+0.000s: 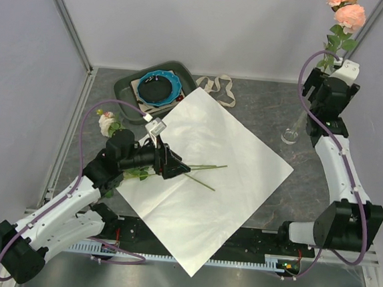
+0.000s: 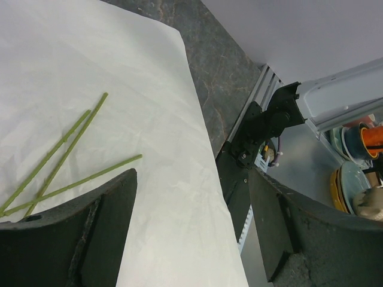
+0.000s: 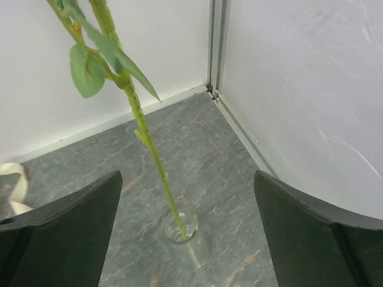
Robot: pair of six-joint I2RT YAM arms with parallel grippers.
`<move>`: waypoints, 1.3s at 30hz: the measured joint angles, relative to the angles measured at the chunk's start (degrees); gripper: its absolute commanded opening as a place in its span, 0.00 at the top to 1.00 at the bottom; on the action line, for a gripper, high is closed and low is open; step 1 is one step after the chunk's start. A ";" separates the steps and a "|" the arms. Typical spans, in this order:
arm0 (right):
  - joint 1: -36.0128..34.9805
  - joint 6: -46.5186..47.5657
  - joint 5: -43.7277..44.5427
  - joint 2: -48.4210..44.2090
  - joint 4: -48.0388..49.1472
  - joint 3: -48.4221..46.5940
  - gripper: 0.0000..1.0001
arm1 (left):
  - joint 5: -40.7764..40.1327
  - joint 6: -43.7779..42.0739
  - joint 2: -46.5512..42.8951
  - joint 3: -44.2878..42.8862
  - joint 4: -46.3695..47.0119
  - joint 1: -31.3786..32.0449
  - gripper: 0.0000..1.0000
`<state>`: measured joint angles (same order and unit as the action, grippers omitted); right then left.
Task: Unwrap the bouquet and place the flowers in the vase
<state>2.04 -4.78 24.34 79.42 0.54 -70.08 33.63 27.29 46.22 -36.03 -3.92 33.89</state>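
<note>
On the dark grey table (image 1: 274,117), a large sheet of cream-white paper (image 1: 208,185) is spread flat at the centre, with one corner reaching over the near edge. The left gripper (image 2: 191,221) is held well above the left part of the paper, its jaws wide apart and nothing grasped. Thin green stems (image 2: 66,149) are seen on the paper just beside one finger. The right gripper (image 3: 188,203) is poised above the vase (image 1: 291,133) at the far right. Its jaws are likewise spread wide, and the stem between them is touched by neither. A grey tray (image 1: 125,86) bearing a blue dish (image 1: 173,81) is placed at the far edge, just beside the paper's far corner. Most of the flowers (image 1: 203,167) are laid across the paper's left side under the left arm, stems pointing right; a cream rose (image 1: 107,124) and leaves lie off the sheet on the table. One flower, topped by pink roses (image 1: 347,13), is stood in the vase and rises toward the rear right corner. A cream ribbon (image 1: 220,89) is seen loose beside the tray. The small clear vase is set right of the paper, apart from it.
</note>
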 measured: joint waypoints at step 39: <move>-55.52 -12.48 -6.34 -27.36 -14.88 30.32 0.02 | -36.59 39.63 38.12 -11.74 -21.73 -21.00 0.54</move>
<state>-53.47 -17.26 18.00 52.05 -14.35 -39.77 -2.96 66.92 84.33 -47.77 -25.65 12.88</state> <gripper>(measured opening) 0.982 0.465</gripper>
